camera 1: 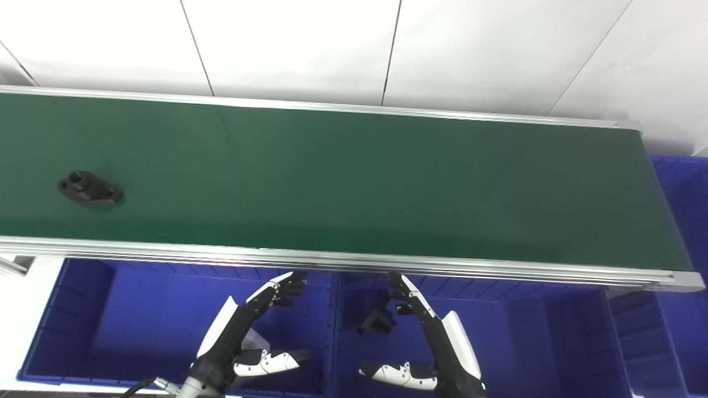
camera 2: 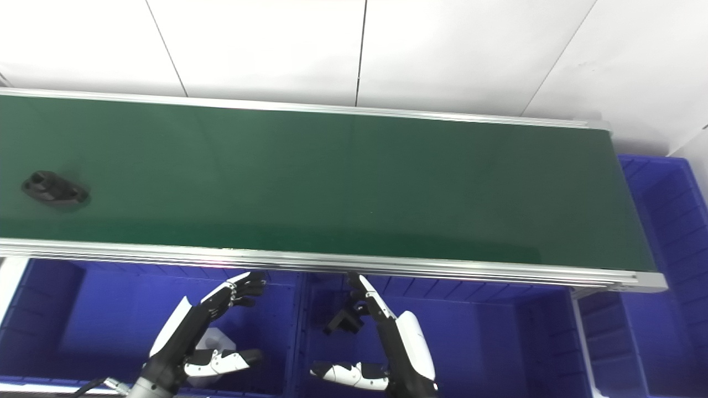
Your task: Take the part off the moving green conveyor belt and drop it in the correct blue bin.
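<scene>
A black flanged part (camera 1: 90,188) lies on the green conveyor belt (camera 1: 354,182) at its far left; it also shows in the right eye view (camera 2: 54,188). My left hand (camera 1: 251,326) is open and empty, held above the left blue bin (camera 1: 138,320) in front of the belt. My right hand (camera 1: 426,331) is open and empty above the middle blue bin (camera 1: 525,337). Both hands are far from the part on the belt.
A black angled part (camera 1: 376,321) lies in the middle bin. A white object (camera 2: 213,340) lies in the left bin under my left hand. Another blue bin (camera 1: 683,193) stands past the belt's right end. An aluminium rail (camera 1: 354,260) edges the belt's near side.
</scene>
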Tool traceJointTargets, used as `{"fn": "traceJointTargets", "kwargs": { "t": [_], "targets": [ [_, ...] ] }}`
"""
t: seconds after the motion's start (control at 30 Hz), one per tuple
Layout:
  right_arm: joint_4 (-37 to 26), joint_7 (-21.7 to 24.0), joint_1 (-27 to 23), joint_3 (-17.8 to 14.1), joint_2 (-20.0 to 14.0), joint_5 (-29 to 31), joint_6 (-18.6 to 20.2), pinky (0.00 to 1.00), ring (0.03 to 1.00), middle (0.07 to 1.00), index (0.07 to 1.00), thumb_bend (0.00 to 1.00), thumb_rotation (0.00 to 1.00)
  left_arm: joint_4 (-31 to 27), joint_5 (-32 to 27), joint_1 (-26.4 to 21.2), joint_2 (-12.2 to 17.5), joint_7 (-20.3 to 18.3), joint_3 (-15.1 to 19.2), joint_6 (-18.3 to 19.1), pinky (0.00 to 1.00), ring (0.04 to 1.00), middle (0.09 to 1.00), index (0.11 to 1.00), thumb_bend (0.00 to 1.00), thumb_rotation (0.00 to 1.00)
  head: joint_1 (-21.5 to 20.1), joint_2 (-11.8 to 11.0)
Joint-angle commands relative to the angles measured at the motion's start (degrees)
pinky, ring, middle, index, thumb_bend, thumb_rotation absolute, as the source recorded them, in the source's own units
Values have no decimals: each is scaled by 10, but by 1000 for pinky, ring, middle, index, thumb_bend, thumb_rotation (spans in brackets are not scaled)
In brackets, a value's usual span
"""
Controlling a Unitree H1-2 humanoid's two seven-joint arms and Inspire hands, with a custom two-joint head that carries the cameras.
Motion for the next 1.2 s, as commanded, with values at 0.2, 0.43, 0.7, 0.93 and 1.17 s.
{"fn": "traceJointTargets", "kwargs": {
  "t": [0.2, 0.43, 0.7, 0.93, 1.17],
  "targets": [
    [13, -9, -2, -5, -11, 16, -43, 774, 846, 893, 942, 831, 472, 13, 35, -15, 12, 68, -42, -17, 688, 765, 808, 824, 760, 516, 83, -47],
    [40, -16, -9, -11, -19, 26, -75, 757, 862, 903, 952, 824, 460, 24, 36, -23, 14, 84, -65, -17, 690, 762, 798, 799, 786, 482, 136, -87],
    [64, -25, -17, -12, -19, 17, -92, 734, 856, 897, 952, 821, 482, 40, 34, -31, 14, 94, -76, -17, 683, 756, 786, 780, 791, 470, 133, -109],
    [79, -31, -24, -5, -18, 28, -95, 758, 856, 893, 955, 816, 467, 52, 32, -39, 16, 101, -83, -17, 682, 756, 783, 779, 788, 479, 124, -137],
    [95, -40, -33, 3, -20, 32, -97, 755, 842, 885, 947, 816, 464, 65, 27, -49, 17, 111, -94, -17, 668, 746, 774, 767, 786, 453, 123, -153]
  ]
}}
